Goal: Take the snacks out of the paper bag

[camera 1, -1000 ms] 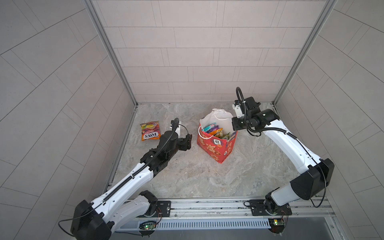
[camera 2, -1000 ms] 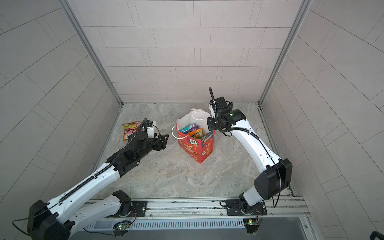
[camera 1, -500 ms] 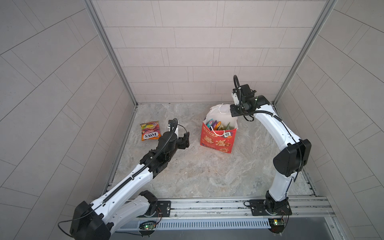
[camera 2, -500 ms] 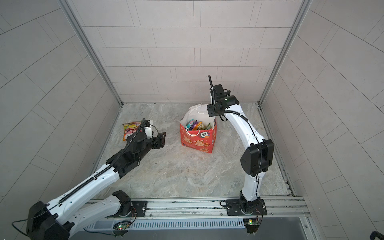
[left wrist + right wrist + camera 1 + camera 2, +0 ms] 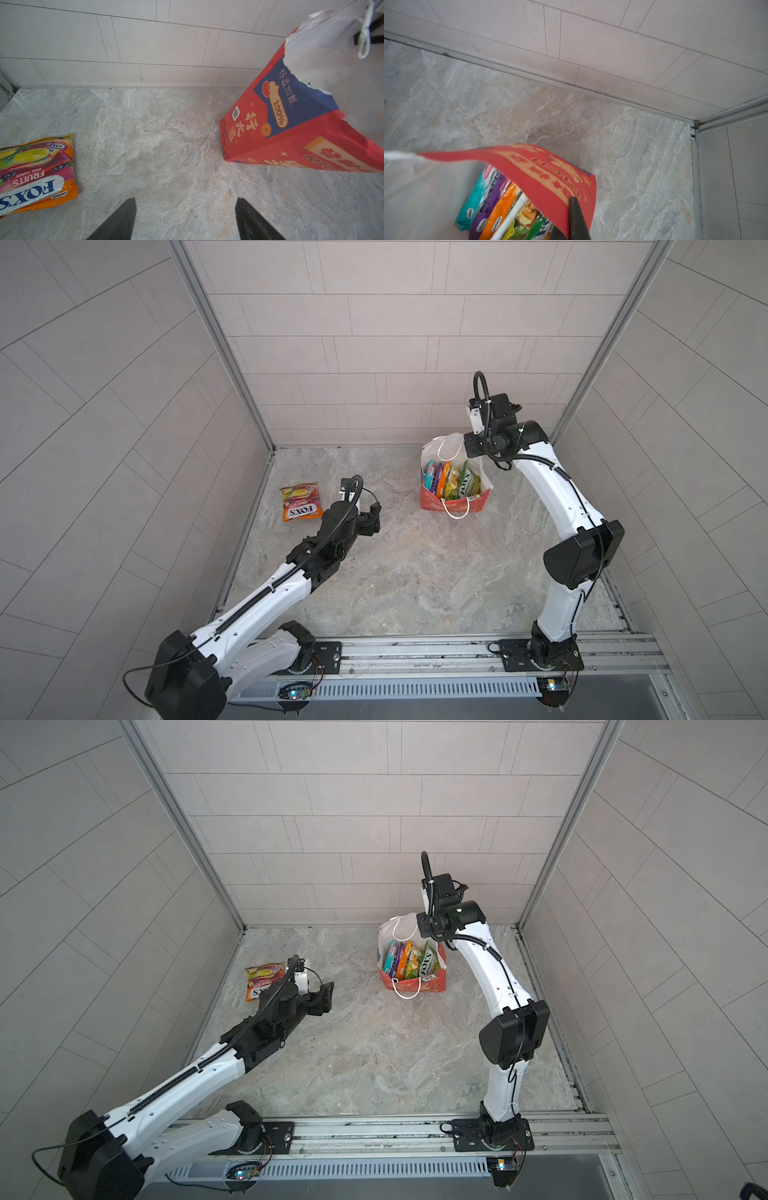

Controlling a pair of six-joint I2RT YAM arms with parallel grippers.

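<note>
- Grey marbled stone floor [image 5: 415, 572] fills the booth, closed in by pale tiled walls [image 5: 374, 344] on three sides. An aluminium rail [image 5: 415, 649] along the near edge carries both arm bases.
- Nearest of the two working ends, the left gripper [image 5: 372, 517] hangs low over bare floor. Its two black fingers [image 5: 122, 218] are spread wide with nothing between them.
- Just beside that gripper, on the side away from the bag and a touch farther back, lies a flat glossy orange candy packet [image 5: 302, 508] with dark blue "FOX'S" lettering. It is out on the floor, and nothing touches it.
- Well apart from the left gripper, ahead of its fingertips and over toward the right arm, is the tall red paper gift bag [image 5: 455, 504]. It has gold characters, a blue side panel and a white inside, and it is tipped with the mouth leaning toward the rail.
- In the left wrist view the bag's edge above the blue panel looks ragged.
- A white cord handle [image 5: 455, 512] droops over the bag's near wall, on the side facing the rail.
- Inside the bag a row of flat packets [image 5: 451, 481] stands on edge, side by side: teal, purple, orange, yellow and green.
- Farthest back, the right gripper [image 5: 572, 207] is closed on the bag's upper rim at its far right corner, above the packets.
- In the right wrist view one black finger presses on the red outside of the wall, and the paper hides the other. In both top views the wrist covers the fingertips.
</note>
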